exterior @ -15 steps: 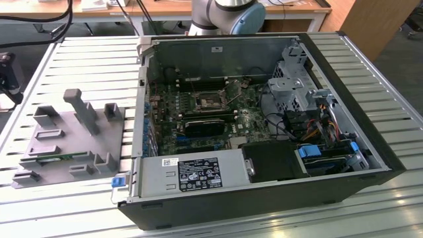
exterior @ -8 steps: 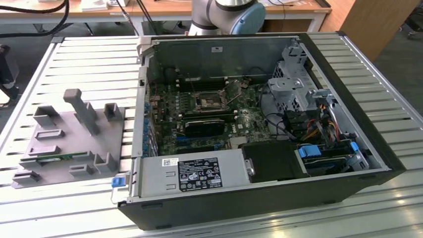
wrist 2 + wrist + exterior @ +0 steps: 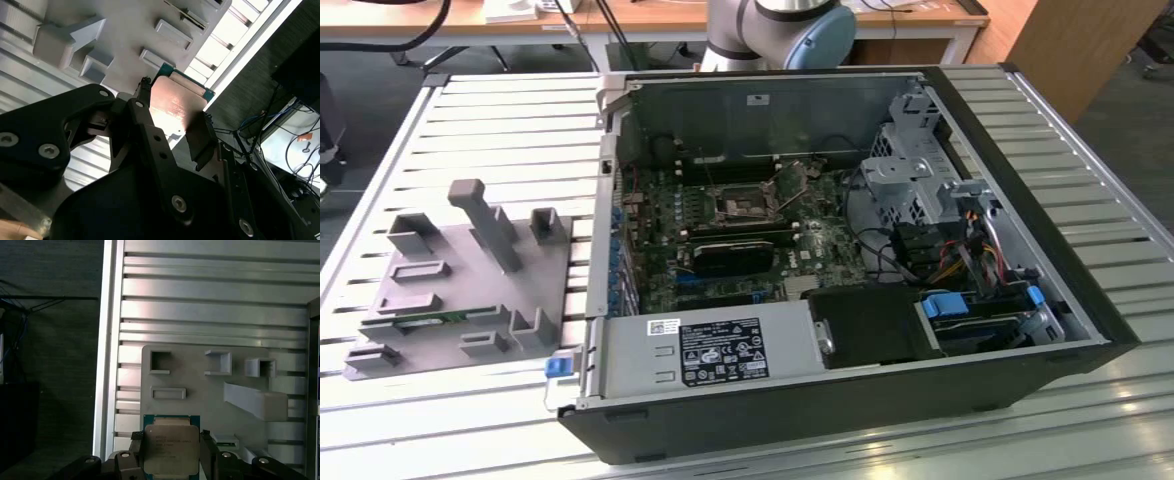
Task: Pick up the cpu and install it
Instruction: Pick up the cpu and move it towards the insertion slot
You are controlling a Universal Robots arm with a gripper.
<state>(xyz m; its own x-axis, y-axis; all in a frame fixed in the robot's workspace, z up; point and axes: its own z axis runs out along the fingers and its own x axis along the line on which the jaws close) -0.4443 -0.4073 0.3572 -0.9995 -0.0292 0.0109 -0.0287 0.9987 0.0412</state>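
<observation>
Broadly, the slatted metal table (image 3: 1067,130) carries two big things in the exterior view. The open computer case (image 3: 854,420) lies on its side towards the exterior view's right. The grey moulded fixture (image 3: 467,290) with its pockets and posts sits just beside it on the exterior view's left. Inside the case the motherboard (image 3: 814,240) is exposed, with a square socket (image 3: 744,203) near its middle.

In both wrist views the black gripper (image 3: 171,454) hangs above the fixture (image 3: 200,390), near the table's edge. Its fingers (image 3: 206,450) are closed against opposite sides of the cpu (image 3: 169,445). The second wrist view shows the same clamp, with one pad (image 3: 200,140) pressed on the chip's edge and the cpu (image 3: 177,102) held flat between them. The silver lid faces the first wrist camera and a thin green rim shows around it.

The chip looks large against the fixture's pockets, so I judge it is lifted clear rather than resting in one. On that reading the pick-up is done and the carry is in hand, while the install is not yet done. The socket lies well apart from here, inside the case. Seating the chip would call for a level, squarely oriented cpu and a gentle descent clear of the case walls.
</observation>
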